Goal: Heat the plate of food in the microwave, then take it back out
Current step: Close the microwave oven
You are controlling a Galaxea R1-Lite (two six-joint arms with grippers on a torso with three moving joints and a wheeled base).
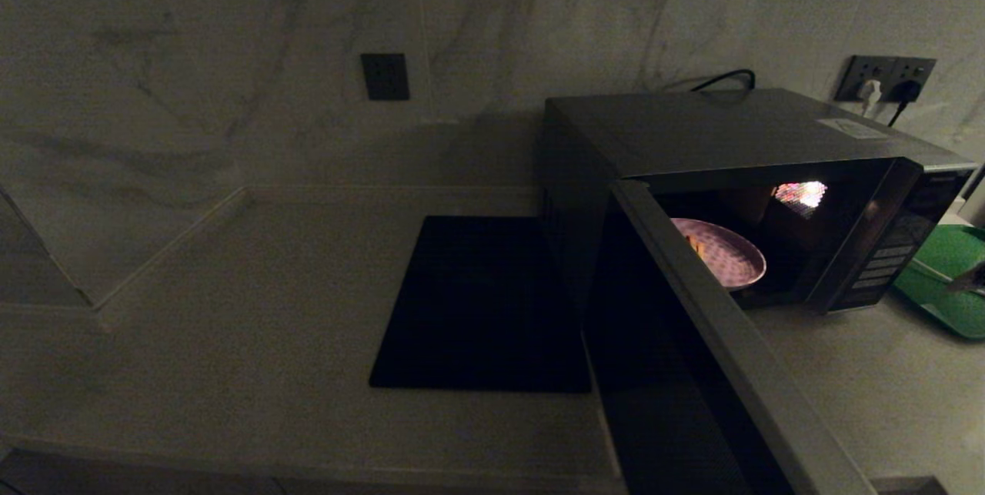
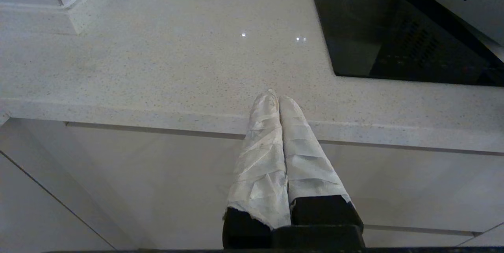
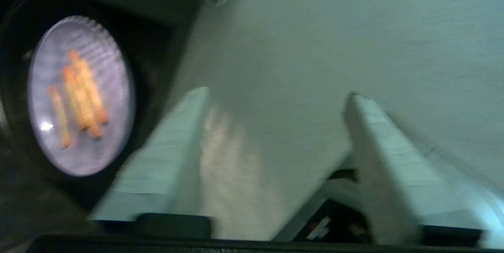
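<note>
The dark grey microwave (image 1: 739, 129) stands on the counter with its door (image 1: 692, 372) swung wide open towards me and the inside lit. The lavender plate (image 1: 723, 252) sits inside it, and the right wrist view shows the plate (image 3: 80, 95) carrying a few orange fries (image 3: 80, 95). My right gripper (image 3: 275, 93) is open and empty. It hovers over bare counter in front of the cavity, off to the plate's side and apart from it. My left gripper (image 2: 275, 97) is shut on nothing, low at the counter's front edge, and is out of the head view.
A flat black mat (image 1: 477, 302) lies left of the microwave. A green tray (image 1: 950, 264) sits at its right, by the button panel (image 1: 885, 264). Wall sockets with plugs (image 1: 885, 78) are behind. The open door blocks the counter front at the middle right.
</note>
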